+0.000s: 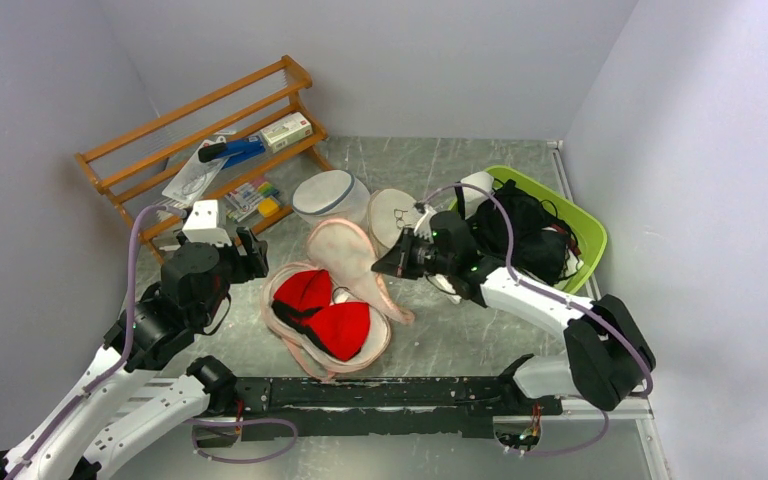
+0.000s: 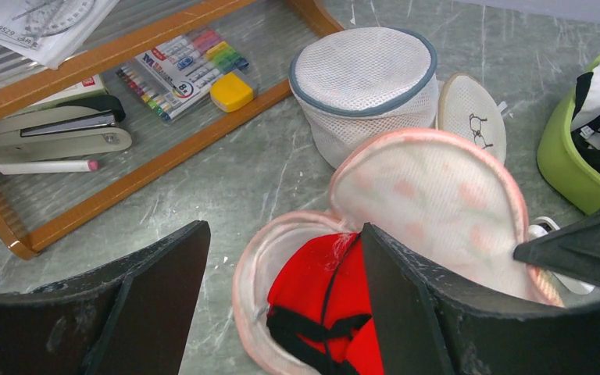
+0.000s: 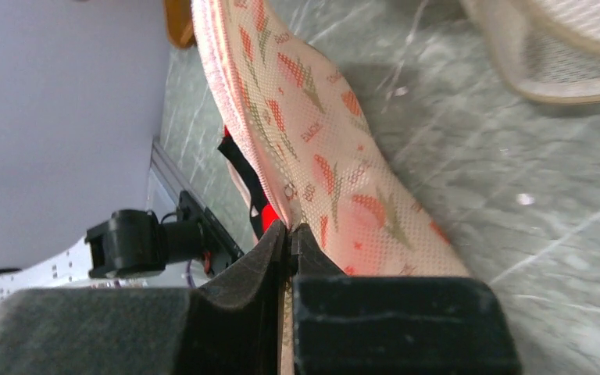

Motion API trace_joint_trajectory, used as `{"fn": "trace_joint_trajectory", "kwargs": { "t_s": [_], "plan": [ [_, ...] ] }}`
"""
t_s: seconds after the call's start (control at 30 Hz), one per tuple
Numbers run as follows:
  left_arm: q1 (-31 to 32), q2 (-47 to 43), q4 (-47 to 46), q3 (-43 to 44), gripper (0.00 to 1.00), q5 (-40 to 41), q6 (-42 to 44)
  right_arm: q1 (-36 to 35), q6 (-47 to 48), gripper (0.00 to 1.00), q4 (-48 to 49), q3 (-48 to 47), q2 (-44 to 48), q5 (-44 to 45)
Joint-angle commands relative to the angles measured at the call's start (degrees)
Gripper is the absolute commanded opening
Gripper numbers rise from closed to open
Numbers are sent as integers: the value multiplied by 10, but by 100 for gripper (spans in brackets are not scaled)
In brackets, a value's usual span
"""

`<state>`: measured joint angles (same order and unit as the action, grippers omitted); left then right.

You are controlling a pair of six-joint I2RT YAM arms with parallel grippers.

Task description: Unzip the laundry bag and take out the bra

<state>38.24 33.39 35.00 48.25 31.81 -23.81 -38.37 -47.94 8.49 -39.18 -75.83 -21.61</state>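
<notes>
The laundry bag point(image 1: 345, 250) lies unzipped mid-table, its pale pink lid flap lifted up off the base point(image 1: 285, 335). The red bra point(image 1: 325, 312) with black straps lies in the open base. My right gripper point(image 1: 388, 264) is shut on the lid's edge and holds it up; the right wrist view shows the jaws point(image 3: 289, 230) pinching the floral fabric point(image 3: 312, 148), with a bit of the bra point(image 3: 269, 216) behind. My left gripper point(image 1: 251, 254) is open and empty just left of the bag. In the left wrist view it point(image 2: 285, 234) hovers to the left of the bra point(image 2: 320, 289), with the lid point(image 2: 430, 195) behind.
A wooden rack point(image 1: 200, 140) with pens and a stapler stands at the back left. A round white mesh bag point(image 1: 328, 195) and a beige disc point(image 1: 392, 215) sit behind the floral bag. A green basket point(image 1: 585, 235) of black clothing is at the right.
</notes>
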Motion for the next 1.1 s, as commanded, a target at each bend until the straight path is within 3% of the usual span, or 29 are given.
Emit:
{"fn": "trace_joint_trajectory", "kwargs": {
  "t_s": [0.0,0.17,0.37,0.53,1.0,1.07],
  "plan": [
    [-3,0,-14,-5,82,1,1,62,-20,0,-21,21,19,-54],
    [-3,0,-15,-5,82,0,1,115,-43,0,-22,85,49,-83],
    [-3,5,-17,-5,82,-4,3,130,-47,0,-63,157,139,-68],
    [-3,5,-18,-6,82,-7,3,150,42,0,-183,152,182,38],
    [-3,4,-17,-6,82,-8,2,169,118,0,-292,121,165,145],
    [-3,4,-18,-7,82,-10,2,169,129,7,-300,109,176,150]
  ]
}}
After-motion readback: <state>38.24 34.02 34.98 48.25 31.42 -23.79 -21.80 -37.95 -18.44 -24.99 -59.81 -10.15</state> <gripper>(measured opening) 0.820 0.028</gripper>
